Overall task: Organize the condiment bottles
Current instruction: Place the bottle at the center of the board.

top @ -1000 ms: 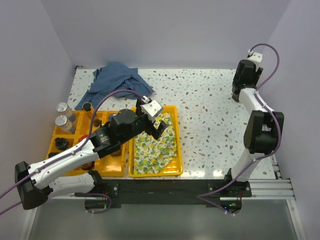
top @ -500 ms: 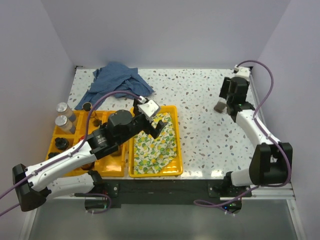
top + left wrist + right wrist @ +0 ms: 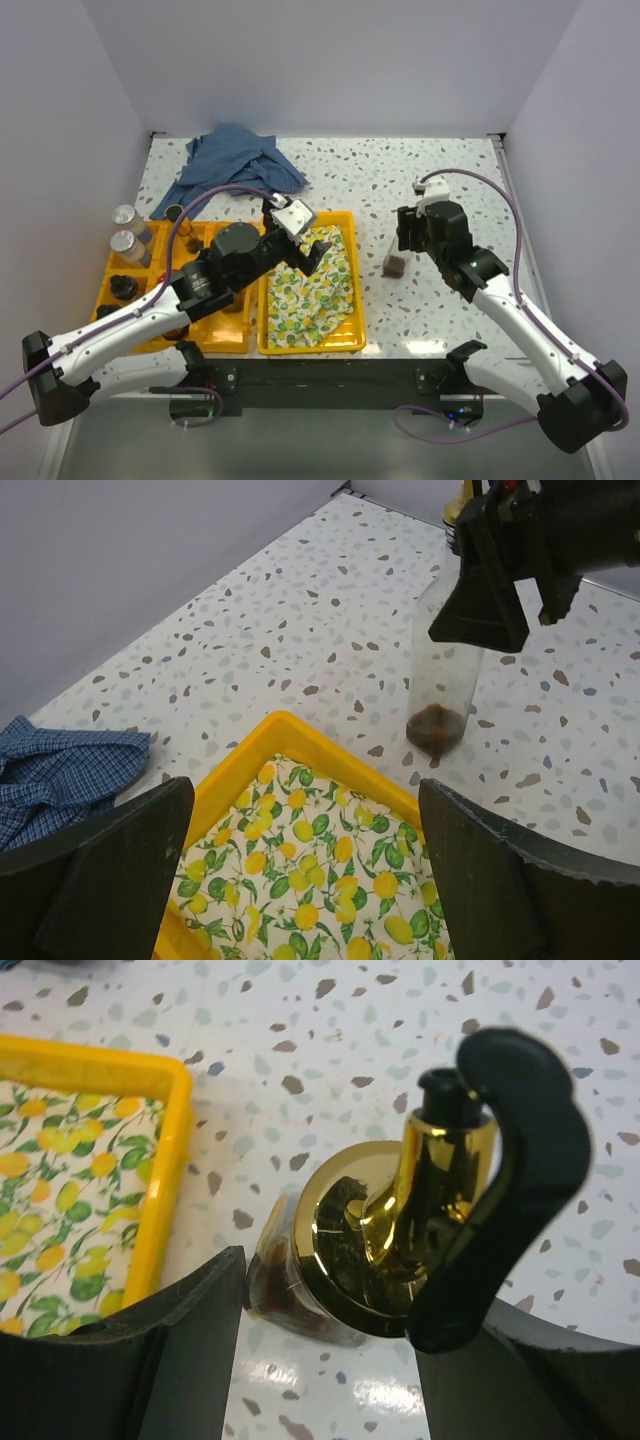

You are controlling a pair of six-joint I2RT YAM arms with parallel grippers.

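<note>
My right gripper [image 3: 402,247] is shut on a clear glass bottle [image 3: 394,262] with a gold pourer and dark dregs, and holds it upright over the speckled table just right of the lemon-cloth tray. The right wrist view shows the gold pourer [image 3: 385,1235] between my fingers [image 3: 150,1360]. The left wrist view shows the same bottle [image 3: 445,680] beyond the tray corner. My left gripper [image 3: 300,245] is open and empty above the lemon-print cloth [image 3: 300,880]. Grey-capped shakers [image 3: 125,228] and several dark jars [image 3: 125,287] stand at the far left, partly hidden by my left arm.
The yellow tray [image 3: 352,335] with the lemon cloth lies at front centre, and a second yellow tray [image 3: 215,345] adjoins it on the left. A crumpled blue checked cloth [image 3: 235,165] lies at the back left. Walls close in on three sides.
My right arm has swung from the back right corner forward and left, carrying the glass bottle toward the lemon-cloth tray. My left gripper has barely moved.
</note>
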